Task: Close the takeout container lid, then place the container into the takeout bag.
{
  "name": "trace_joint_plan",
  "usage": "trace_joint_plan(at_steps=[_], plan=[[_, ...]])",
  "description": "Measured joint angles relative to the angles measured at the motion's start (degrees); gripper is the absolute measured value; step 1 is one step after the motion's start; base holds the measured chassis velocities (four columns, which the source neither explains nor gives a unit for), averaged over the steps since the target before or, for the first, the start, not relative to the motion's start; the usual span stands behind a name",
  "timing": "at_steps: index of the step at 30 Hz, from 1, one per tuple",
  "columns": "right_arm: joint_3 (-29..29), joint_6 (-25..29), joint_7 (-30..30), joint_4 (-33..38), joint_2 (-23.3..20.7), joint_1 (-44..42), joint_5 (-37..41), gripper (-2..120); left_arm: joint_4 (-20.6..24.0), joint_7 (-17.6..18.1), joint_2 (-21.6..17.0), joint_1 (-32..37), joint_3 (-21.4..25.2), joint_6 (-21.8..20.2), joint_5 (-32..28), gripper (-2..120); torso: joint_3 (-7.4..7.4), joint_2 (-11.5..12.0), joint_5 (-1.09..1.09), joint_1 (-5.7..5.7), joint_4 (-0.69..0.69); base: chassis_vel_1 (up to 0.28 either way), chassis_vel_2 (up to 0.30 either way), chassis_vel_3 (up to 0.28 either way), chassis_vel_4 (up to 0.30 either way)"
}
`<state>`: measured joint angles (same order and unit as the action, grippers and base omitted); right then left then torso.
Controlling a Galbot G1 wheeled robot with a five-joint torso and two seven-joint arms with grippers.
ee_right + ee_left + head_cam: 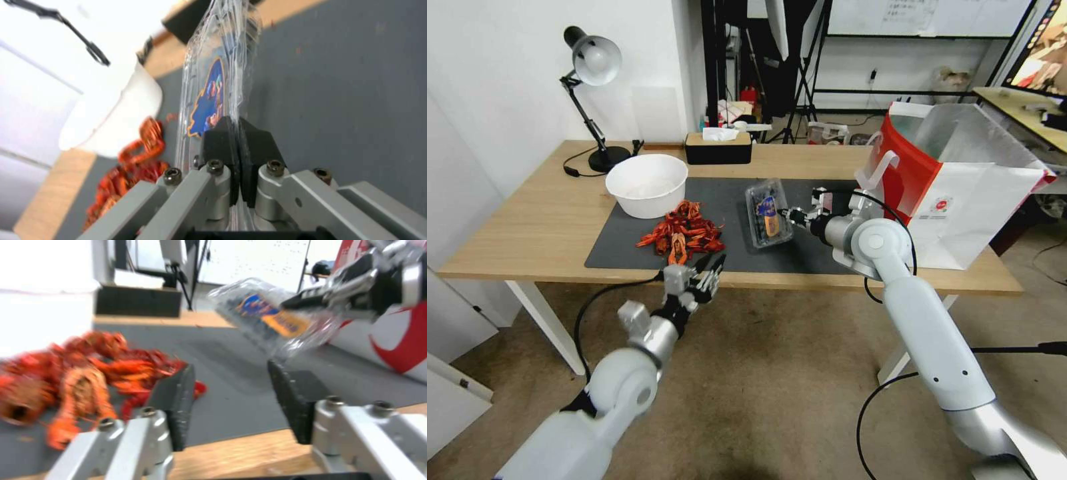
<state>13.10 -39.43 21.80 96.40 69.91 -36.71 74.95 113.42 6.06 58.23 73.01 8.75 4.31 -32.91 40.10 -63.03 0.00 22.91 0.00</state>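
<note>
Right, your right pincer (788, 215) is pinched tight on the edge of the takeout container (768, 213); the right wrist view shows both pads (221, 140) pressed together with the thin clear plastic rim between them; container is tilted and looks lifted off the dark mat (627, 253), just left of the takeout bag (960, 180); the lid (267, 315) with its blue and orange label faces up and toward the left wrist camera; it looks closed against the base, though you can't fully confirm the snap from here; dark fruit inside is hard to make out.

Your left pincer (715, 265) hangs at the counter's (547, 220) near edge, well left of the bag, jaws partly open, holding nothing; the crayfish pile (682, 235) and white bowl (647, 185) sit further left of the bag, not part of this.

Step in hand, as a judgement: lid-closing is done or nearly so, and you're on the carry to the bag; the bag stands upright with its mouth open, silvery lining showing; next move calls for raising the container above the bag's rim, clearing the white handles (877, 175), then lowering it inside before letting go; grip is on a thin edge, so watch for slip or swing.
</note>
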Motion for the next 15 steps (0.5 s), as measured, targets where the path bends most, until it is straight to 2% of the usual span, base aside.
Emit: trace_joint_plan(at_steps=[3,4,6,8,12,15], plan=[[1.26,3.19,-2.30,1.33,-0.51,-0.71,-0.27,0,-0.50,2.04,-0.03,2.09,0.44,2.54,4.50,61,0.00,0.00,0.02,0.00,-0.04,0.000,0.000,0.000,0.000],[1.26,3.19,-2.30,1.33,-0.51,-0.71,-0.27,0,-0.50,2.04,-0.03,2.09,0.44,2.54,4.50,61,0.00,0.00,0.02,0.00,-0.04,0.000,0.000,0.000,0.000],[1.92,7.47,-5.91,2.09,-0.78,-0.81,-1.98,0,-0.75,4.41,0.55,4.53,1.66,4.11,8.37,73,0.00,0.00,0.01,0.00,-0.01,0.000,0.000,0.000,0.000],[1.98,8.20,-6.51,2.20,-0.84,-0.80,-2.34,0,-0.80,4.74,0.71,4.90,1.90,4.37,8.91,74,0.00,0.00,0.01,0.00,0.00,0.000,0.000,0.000,0.000],[3.12,17.00,-11.60,3.96,-2.12,0.71,-7.56,0,-1.35,6.93,3.25,9.27,4.37,6.56,12.72,95,0.00,0.00,0.01,0.00,0.00,0.000,0.000,0.000,0.000],[3.69,19.93,-12.22,4.70,-2.95,1.50,-9.83,0,-1.62,7.28,4.18,10.48,4.99,7.12,13.51,99,0.00,0.00,0.01,0.00,0.00,0.000,0.000,0.000,0.000]])
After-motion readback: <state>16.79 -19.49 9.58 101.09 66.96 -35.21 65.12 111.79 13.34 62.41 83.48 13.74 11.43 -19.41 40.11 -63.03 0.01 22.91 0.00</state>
